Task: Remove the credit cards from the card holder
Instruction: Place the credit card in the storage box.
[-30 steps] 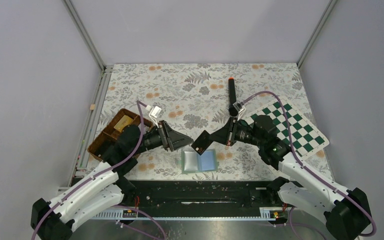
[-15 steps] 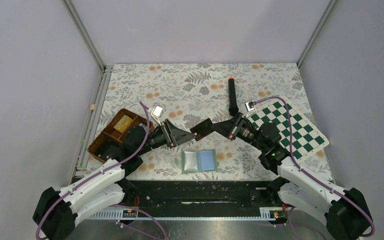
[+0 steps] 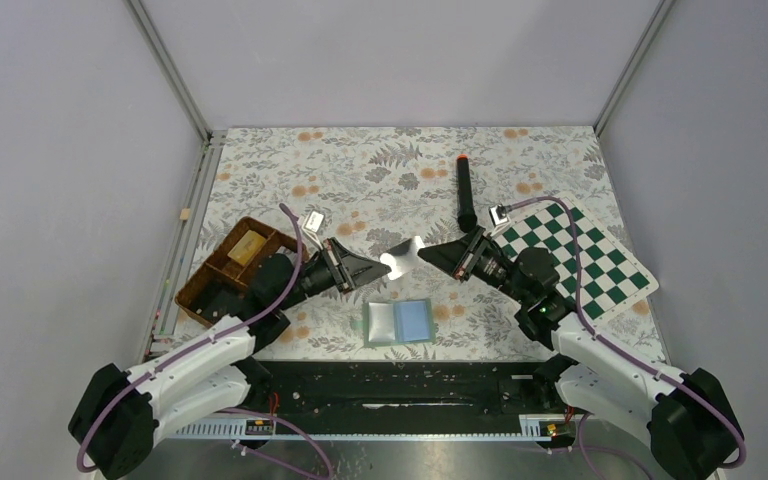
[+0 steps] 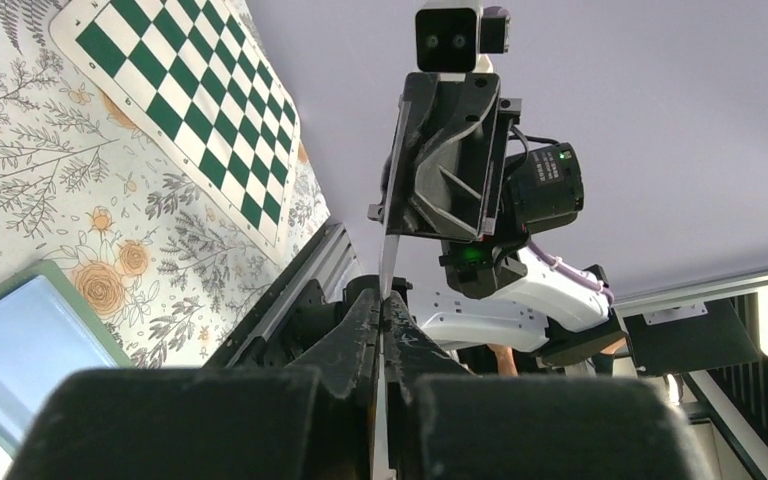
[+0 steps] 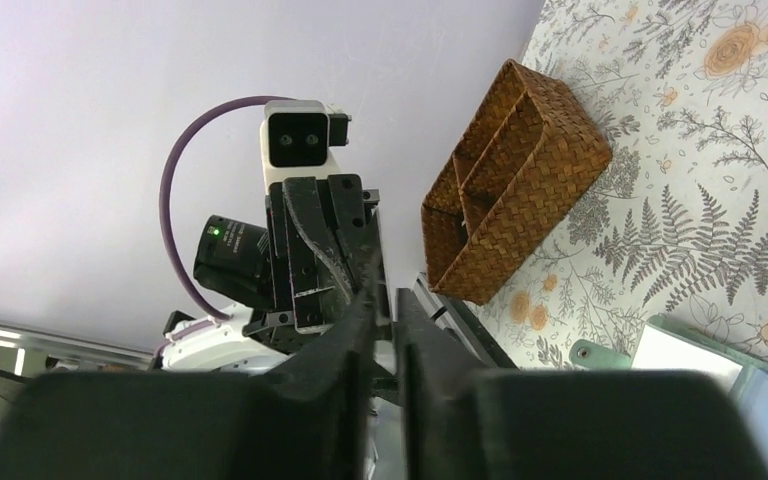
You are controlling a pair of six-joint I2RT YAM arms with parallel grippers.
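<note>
A silvery-grey credit card (image 3: 400, 258) hangs in the air between the two grippers, above the mat. My left gripper (image 3: 380, 266) is shut on its left edge; in the left wrist view the card (image 4: 388, 262) shows edge-on, rising out of the closed jaws (image 4: 382, 300). My right gripper (image 3: 423, 250) is at the card's other end, its jaws a narrow gap apart (image 5: 385, 292). The sage-green card holder (image 3: 398, 322) lies open and flat on the mat below them, showing silvery-white and light blue panels (image 4: 20, 340). I see two other cards in its pockets.
A brown wicker tray (image 3: 222, 270) with a yellowish-tan block (image 3: 247, 245) stands at the left. A green-and-white chessboard (image 3: 575, 255) lies at the right under the right arm. A black rod-shaped object with an orange-red end (image 3: 465, 190) lies behind the grippers.
The right gripper carried the card up and back to the left gripper. The left jaws closed on it. The right jaws have parted slightly.
</note>
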